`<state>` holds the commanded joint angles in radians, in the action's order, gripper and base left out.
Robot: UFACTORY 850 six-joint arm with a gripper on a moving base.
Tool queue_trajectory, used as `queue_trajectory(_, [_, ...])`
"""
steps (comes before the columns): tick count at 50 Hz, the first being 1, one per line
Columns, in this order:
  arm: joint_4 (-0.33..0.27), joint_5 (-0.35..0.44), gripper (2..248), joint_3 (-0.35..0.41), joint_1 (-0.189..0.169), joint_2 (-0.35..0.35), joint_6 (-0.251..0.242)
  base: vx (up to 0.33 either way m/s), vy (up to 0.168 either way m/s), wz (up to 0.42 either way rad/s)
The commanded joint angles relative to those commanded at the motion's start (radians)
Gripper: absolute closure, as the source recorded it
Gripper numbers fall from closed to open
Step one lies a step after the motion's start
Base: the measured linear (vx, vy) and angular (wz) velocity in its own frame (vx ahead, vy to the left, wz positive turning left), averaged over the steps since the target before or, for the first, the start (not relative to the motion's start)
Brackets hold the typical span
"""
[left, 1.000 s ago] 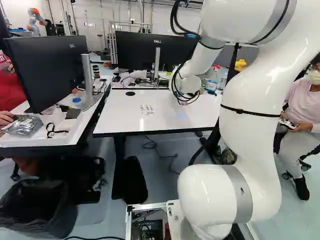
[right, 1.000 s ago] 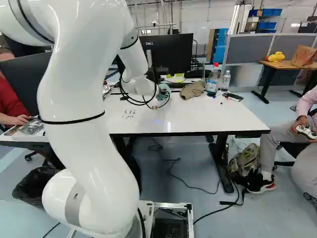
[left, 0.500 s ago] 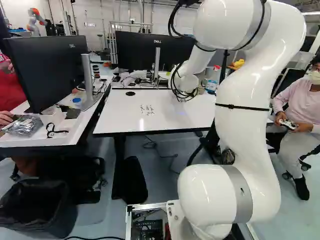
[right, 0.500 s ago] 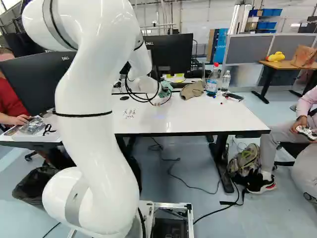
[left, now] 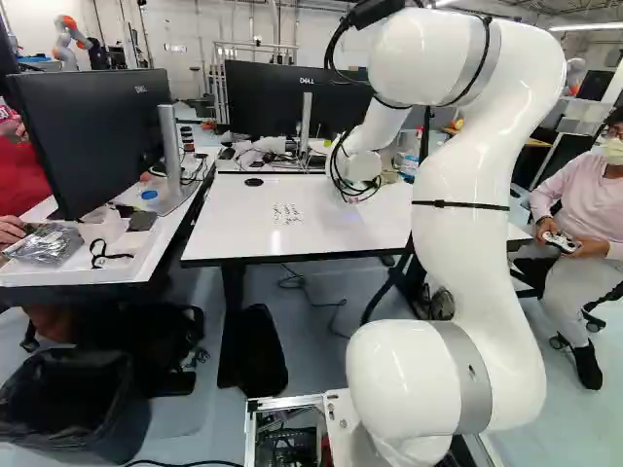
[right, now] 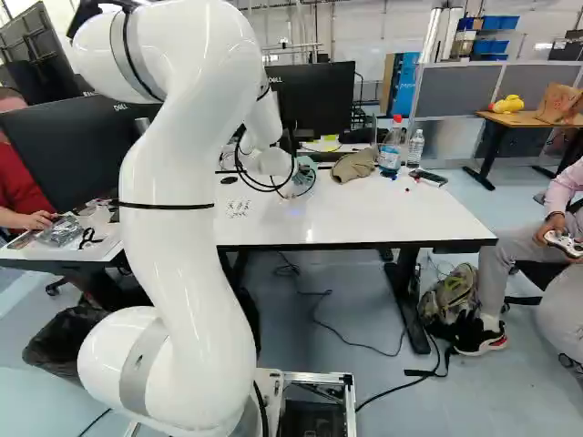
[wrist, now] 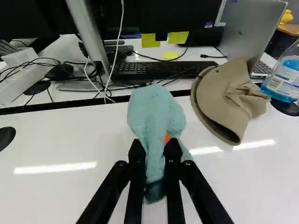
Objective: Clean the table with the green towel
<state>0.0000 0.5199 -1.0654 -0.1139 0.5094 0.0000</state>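
Across my views I see the fingers (wrist: 136,156) clamped on the towel (wrist: 152,112), bunched ahead of them over the worktop (right: 364,218), so the pickup is done, but scribbles (left: 287,213) left of them, nearer the base, seemingly await wiping.

Tan hat (wrist: 240,93) near bottle of blue liquid (wrist: 284,79), black keyboard (wrist: 156,69), open laptop (wrist: 250,30), yellow notes (wrist: 150,40), backpack (right: 455,293) on floor (right: 519,391)

Two rear views, shared table (right: 364,218); closer wrist view
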Motion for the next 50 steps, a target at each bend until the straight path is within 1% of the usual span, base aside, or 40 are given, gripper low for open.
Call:
queue_trajectory(25, [0.0, 0.0, 202, -0.013, 0.0, 0.058, 0.0, 0.0, 0.0, 0.0])
queue_trajectory(50, [0.0, -0.007, 202, -0.013, 0.0, 0.058, 0.0, 0.0, 0.0, 0.0])
